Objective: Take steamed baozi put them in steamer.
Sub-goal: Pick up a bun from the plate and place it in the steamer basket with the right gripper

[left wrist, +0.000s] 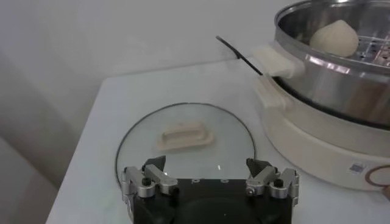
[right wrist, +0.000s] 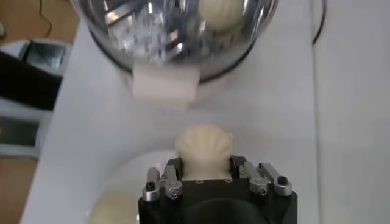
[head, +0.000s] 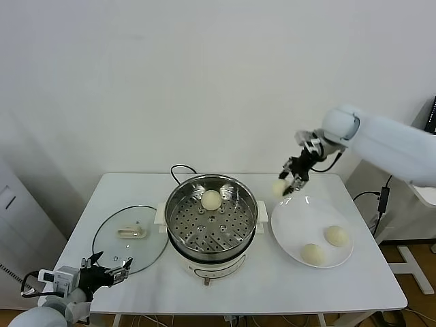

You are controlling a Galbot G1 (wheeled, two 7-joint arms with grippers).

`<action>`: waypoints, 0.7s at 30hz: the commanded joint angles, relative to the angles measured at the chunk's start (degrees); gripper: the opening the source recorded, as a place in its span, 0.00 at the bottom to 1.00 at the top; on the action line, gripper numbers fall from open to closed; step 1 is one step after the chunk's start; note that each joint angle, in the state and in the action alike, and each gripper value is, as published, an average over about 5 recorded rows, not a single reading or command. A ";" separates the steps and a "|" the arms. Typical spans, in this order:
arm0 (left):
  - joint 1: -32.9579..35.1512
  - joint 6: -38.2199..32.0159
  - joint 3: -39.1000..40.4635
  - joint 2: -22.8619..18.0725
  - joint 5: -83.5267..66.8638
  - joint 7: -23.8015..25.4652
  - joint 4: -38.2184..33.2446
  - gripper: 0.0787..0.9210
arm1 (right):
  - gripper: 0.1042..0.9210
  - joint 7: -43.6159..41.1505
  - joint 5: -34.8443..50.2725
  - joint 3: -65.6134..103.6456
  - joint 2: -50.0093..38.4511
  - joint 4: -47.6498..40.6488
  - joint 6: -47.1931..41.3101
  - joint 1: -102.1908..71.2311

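The steel steamer (head: 178,204) stands mid-table with one cream-white baozi (head: 211,199) on its perforated tray; this baozi also shows in the left wrist view (left wrist: 334,38) and the right wrist view (right wrist: 220,13). My right gripper (head: 286,186) is shut on a second baozi (head: 278,188) and holds it in the air between the steamer and the white plate (head: 289,218); in the right wrist view (right wrist: 205,167) the bun (right wrist: 204,148) sits between the fingers. Two more baozi (head: 336,236) (head: 313,254) lie on the plate. My left gripper (head: 109,275) is open and empty near the front left.
A round glass lid (head: 109,255) with a cream handle (head: 133,232) lies flat left of the steamer, just beyond my left gripper. A black cord (head: 178,170) runs behind the steamer. The steamer's white side handle (right wrist: 166,85) faces the held bun.
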 commanded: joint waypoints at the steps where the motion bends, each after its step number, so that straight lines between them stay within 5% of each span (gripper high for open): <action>1: -0.26 -0.12 0.23 0.01 0.00 0.05 0.12 0.88 | 0.46 3.68 17.54 -6.89 5.11 7.35 -7.81 10.49; 21: -0.50 -0.29 0.49 -0.17 0.03 0.09 0.43 0.88 | 0.46 21.21 20.26 -3.61 20.45 7.74 -17.85 -3.61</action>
